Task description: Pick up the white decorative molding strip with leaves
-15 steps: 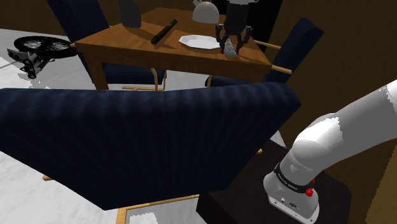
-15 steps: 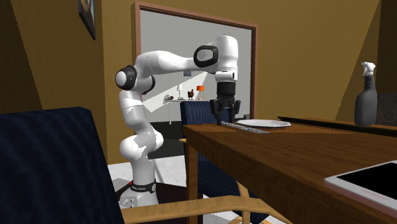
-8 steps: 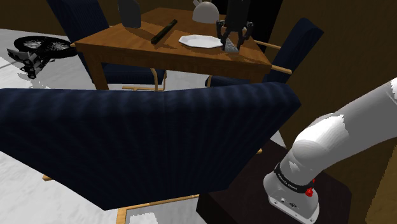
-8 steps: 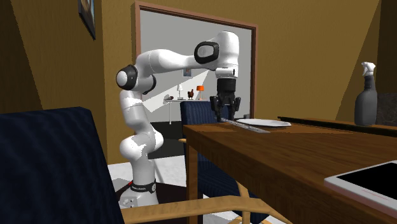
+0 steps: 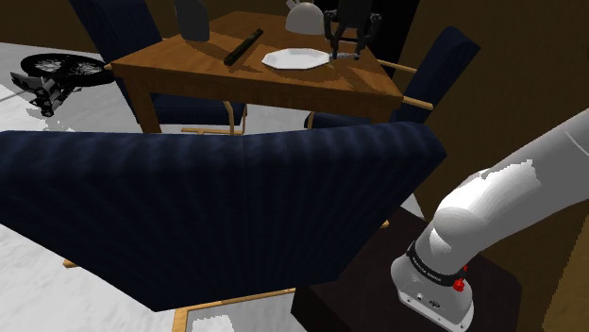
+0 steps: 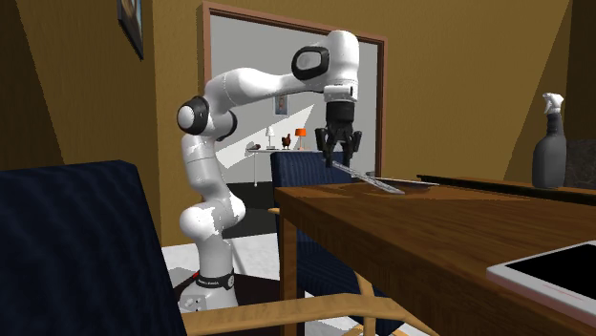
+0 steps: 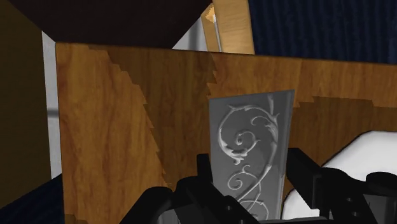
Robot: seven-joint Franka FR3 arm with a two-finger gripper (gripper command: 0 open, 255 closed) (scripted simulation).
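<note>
The molding strip (image 7: 251,143) is a pale grey slat with raised leafy scrolls. My gripper (image 7: 254,188) is shut on it, one black finger (image 7: 205,170) pressing each long edge. In the second exterior view the gripper (image 6: 338,155) hangs above the wooden table's (image 6: 449,224) far corner, and the strip (image 6: 374,179) slants from it down toward the table top. In the shoulder view the gripper (image 5: 350,44) is beside the white plate (image 5: 295,58), with the strip (image 5: 345,55) showing just below the fingers.
On the table (image 5: 189,68) lie a black stick (image 5: 244,46), a dark bottle (image 5: 192,19) and a white domed thing (image 5: 305,16). A spray bottle (image 6: 549,143) and a tablet (image 6: 559,272) sit nearer the second exterior camera. Dark blue chairs (image 5: 217,207) ring the table.
The gripper has risen from the table top with the strip clasped. The held end of the strip has lifted, so the strip now slants instead of lying flat.
</note>
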